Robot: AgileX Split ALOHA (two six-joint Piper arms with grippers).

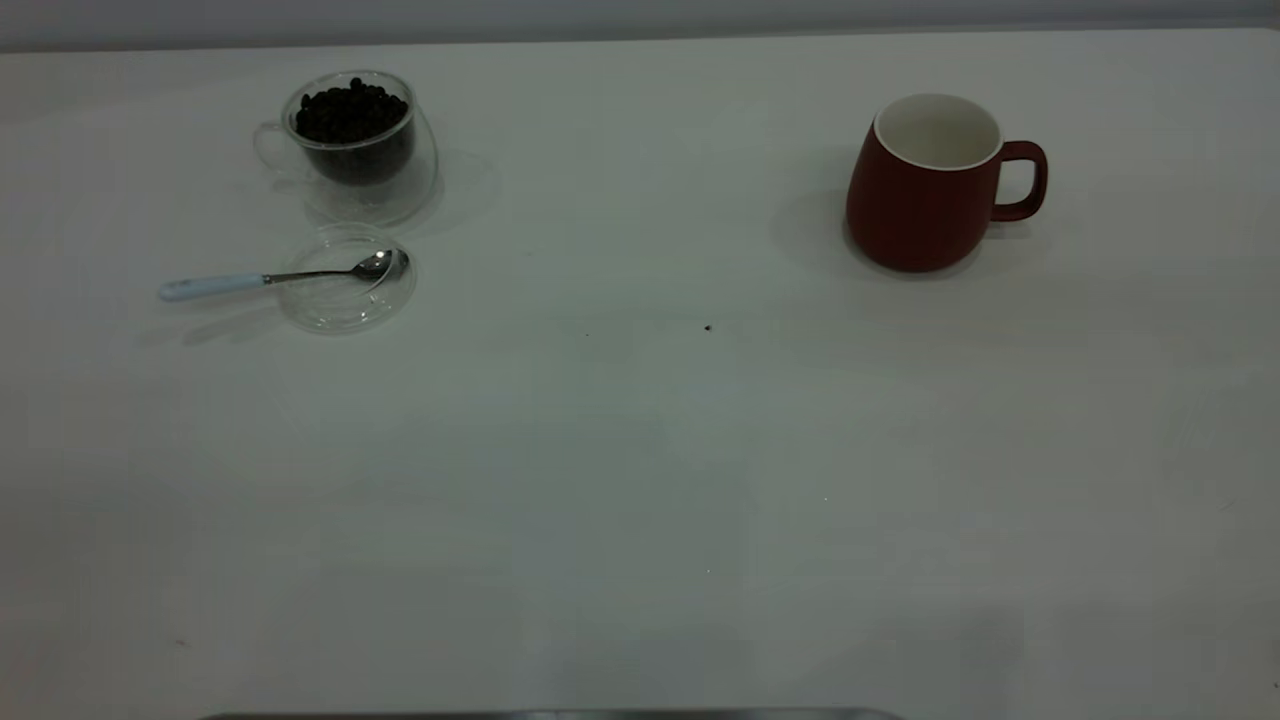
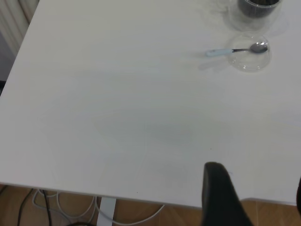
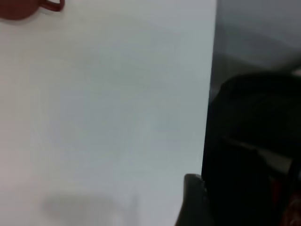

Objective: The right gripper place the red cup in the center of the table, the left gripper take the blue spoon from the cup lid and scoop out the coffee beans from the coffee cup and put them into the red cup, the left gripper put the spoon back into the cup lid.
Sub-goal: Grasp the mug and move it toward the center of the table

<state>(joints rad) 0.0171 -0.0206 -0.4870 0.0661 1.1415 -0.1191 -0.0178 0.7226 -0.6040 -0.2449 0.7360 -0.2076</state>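
The red cup [image 1: 930,185] is standing upright at the right of the table [image 1: 640,480], not yet centred. The blue spoon [image 1: 280,277] is resting across the cup lid [image 1: 345,280], just beside the coffee cup [image 1: 355,140], within the left arm's reach. Both grippers are hanging back near the table edge; their jaws are open.

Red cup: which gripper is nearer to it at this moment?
Right. The red cup sits on the right side; the right gripper sees it far off. The left gripper views only spoon-side items.
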